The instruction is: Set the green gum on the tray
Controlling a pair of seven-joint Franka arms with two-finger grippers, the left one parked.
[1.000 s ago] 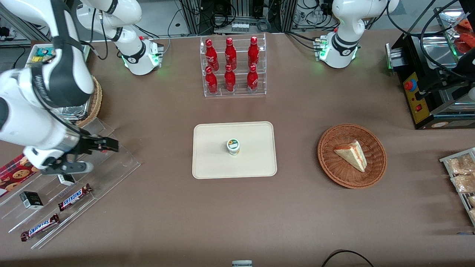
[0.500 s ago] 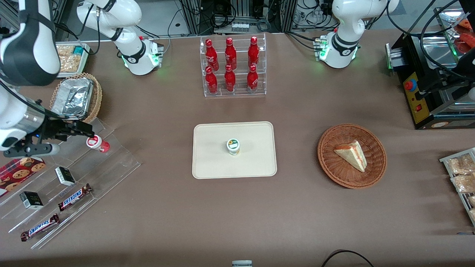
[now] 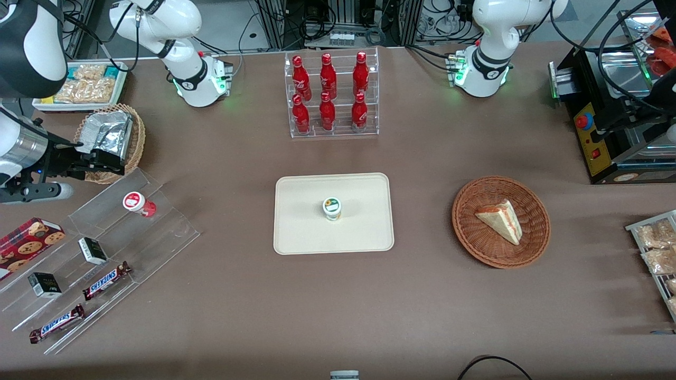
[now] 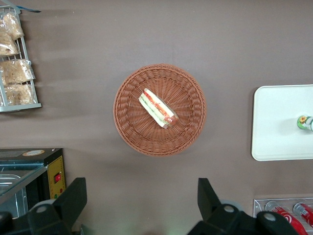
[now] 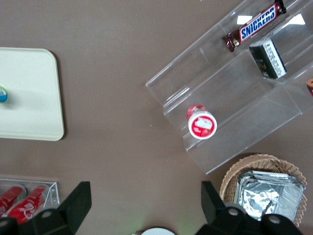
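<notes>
The green gum (image 3: 332, 208) stands upright near the middle of the cream tray (image 3: 296, 232). It also shows in the right wrist view (image 5: 2, 94) on the tray (image 5: 29, 98), and in the left wrist view (image 4: 304, 122) on the tray (image 4: 276, 137). My right gripper (image 3: 108, 160) is open and empty. It hangs high at the working arm's end of the table, over the edge of a foil-filled wicker basket (image 3: 113, 137), well apart from the tray. In the right wrist view the gripper (image 5: 145, 198) has bare table between its fingers.
A red-lidded gum bottle (image 3: 135, 202) stands on a clear acrylic step stand (image 3: 158, 227) with Snickers bars (image 3: 105, 279) and small boxes. A rack of red cola bottles (image 3: 331, 95) stands farther from the camera than the tray. A wicker basket with a sandwich (image 3: 500, 221) lies toward the parked arm's end.
My right arm has risen and drawn back from over the acrylic stand toward the foil basket, uncovering the red gum bottle. The green gum and tray have not moved.
</notes>
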